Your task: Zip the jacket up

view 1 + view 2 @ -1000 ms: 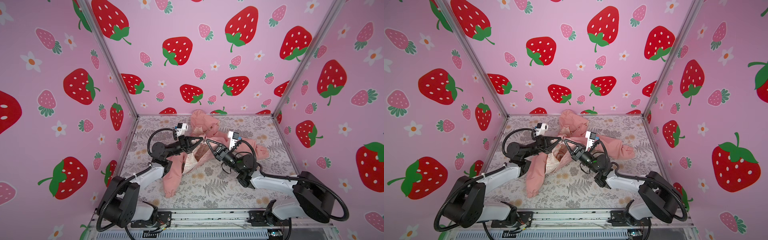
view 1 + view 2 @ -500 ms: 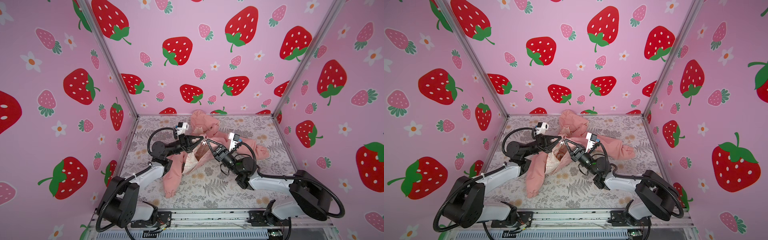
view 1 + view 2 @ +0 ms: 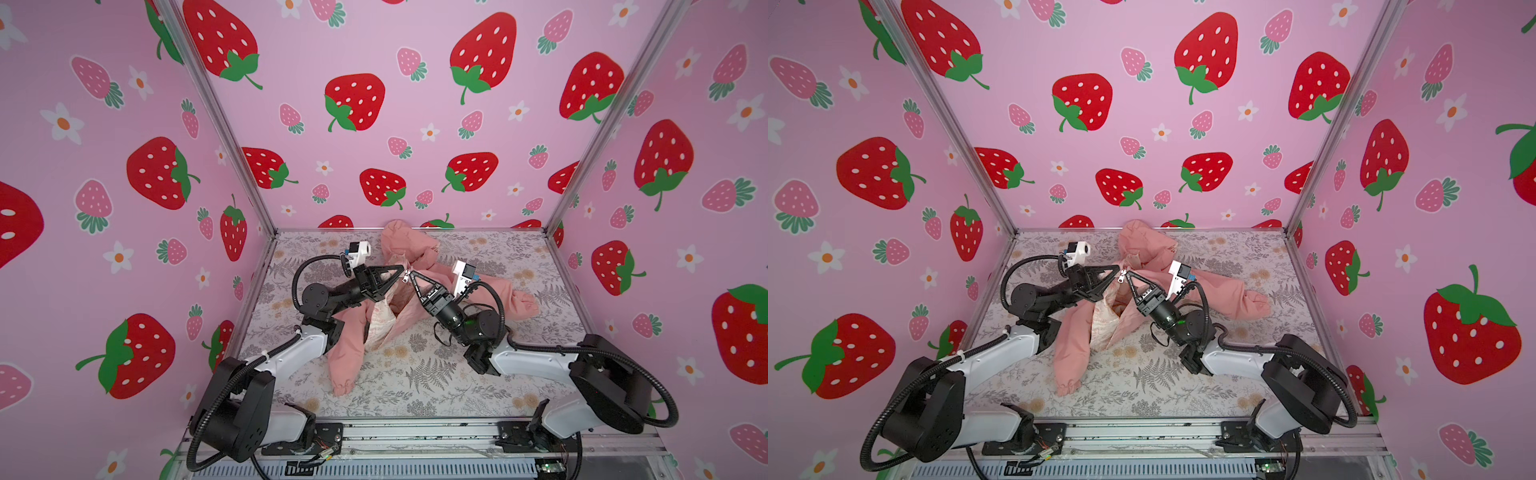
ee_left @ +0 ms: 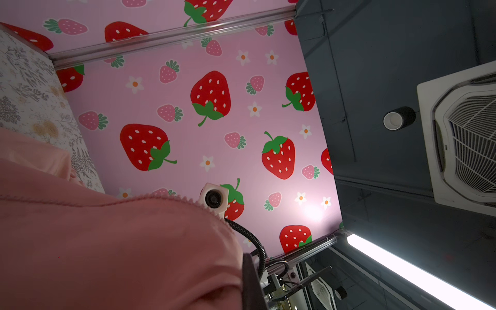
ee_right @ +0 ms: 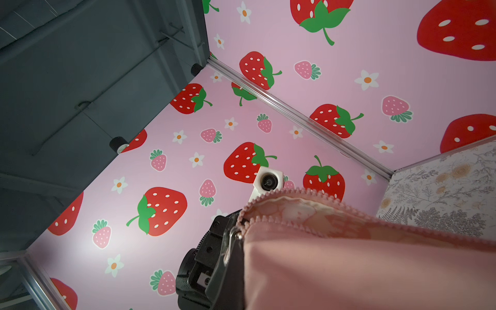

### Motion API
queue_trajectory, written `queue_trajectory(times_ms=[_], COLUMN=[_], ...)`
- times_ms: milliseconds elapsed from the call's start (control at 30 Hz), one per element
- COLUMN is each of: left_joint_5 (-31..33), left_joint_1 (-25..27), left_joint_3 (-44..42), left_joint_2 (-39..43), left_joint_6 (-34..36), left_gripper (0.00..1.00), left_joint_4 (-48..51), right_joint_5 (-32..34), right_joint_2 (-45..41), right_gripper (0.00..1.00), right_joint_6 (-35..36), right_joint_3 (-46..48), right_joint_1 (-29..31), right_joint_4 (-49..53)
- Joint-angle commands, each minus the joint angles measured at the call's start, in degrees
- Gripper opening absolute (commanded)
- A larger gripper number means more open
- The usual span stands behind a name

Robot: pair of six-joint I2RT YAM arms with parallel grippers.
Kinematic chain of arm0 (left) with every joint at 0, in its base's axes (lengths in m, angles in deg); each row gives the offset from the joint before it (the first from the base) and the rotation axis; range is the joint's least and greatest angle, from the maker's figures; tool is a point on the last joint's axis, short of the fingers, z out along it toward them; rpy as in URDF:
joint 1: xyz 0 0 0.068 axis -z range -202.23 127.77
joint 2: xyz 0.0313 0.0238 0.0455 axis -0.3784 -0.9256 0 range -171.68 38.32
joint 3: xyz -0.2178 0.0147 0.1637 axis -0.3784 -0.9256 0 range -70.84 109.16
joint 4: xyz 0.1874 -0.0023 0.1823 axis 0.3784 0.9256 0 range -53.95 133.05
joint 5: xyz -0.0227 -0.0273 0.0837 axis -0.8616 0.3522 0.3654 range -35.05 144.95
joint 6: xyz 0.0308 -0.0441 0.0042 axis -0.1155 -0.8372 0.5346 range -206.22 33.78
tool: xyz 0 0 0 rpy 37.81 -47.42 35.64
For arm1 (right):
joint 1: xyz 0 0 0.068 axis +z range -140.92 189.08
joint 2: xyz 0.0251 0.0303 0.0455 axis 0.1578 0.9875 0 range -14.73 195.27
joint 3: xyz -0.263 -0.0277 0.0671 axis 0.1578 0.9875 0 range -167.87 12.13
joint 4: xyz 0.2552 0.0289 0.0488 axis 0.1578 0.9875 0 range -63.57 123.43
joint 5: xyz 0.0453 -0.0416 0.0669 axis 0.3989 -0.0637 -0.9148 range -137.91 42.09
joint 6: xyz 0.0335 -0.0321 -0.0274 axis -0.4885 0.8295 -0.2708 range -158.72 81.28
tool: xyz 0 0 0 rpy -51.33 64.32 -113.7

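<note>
Where L gripper (image 3: 401, 271) meets R gripper (image 3: 411, 274), jacket (image 3: 345, 352) sits pinched.

I am seeing soft, even light in both top views, walls (image 3: 124, 124) bowing at the edges. A light strip (image 4: 418, 273) is glaring in my left wrist view; the jacket (image 5: 349, 268) is blurring close up.

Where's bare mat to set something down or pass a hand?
Free: front mat strip between jacket and rail; back-right corner beyond the sleeve. Crowded: centre, where left end effector and right end effector meet on the zipper.
</note>
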Motion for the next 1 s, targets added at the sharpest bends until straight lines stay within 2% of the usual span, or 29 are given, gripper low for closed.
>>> queue_trajectory(times_ms=[0, 300, 733, 967], left_joint_5=[12.4, 16.9, 17.7, 17.6], left_joint_1=[-0.3, 0.0, -0.6, -0.9], left_joint_3=[0.8, -0.9, -0.2, -0.4], left_joint_2=[2.8, 1.1, -0.7, 0.1], left_joint_6=[0.9, 2.1, 2.7, 1.9], left_gripper=[0.00, 0.00, 0.00, 0.00], left_joint_4=[-7.2, -7.3, -7.2, -7.3], right_joint_5=[-4.2, -5.0, -4.2, -3.5], right_joint_2=[2.4, 3.8, 4.6, 4.4], right_gripper=[0.00, 0.00, 0.00, 0.00], right_joint_6=[-1.0, 0.2, 0.6, 0.6], right_joint_3=[-0.8, -2.4, -2.4, -1.4], right_joint_1=[2.8, 5.9, 12.4, 11.9], right_joint_4=[2.7, 2.3, 1.0, 1.3])
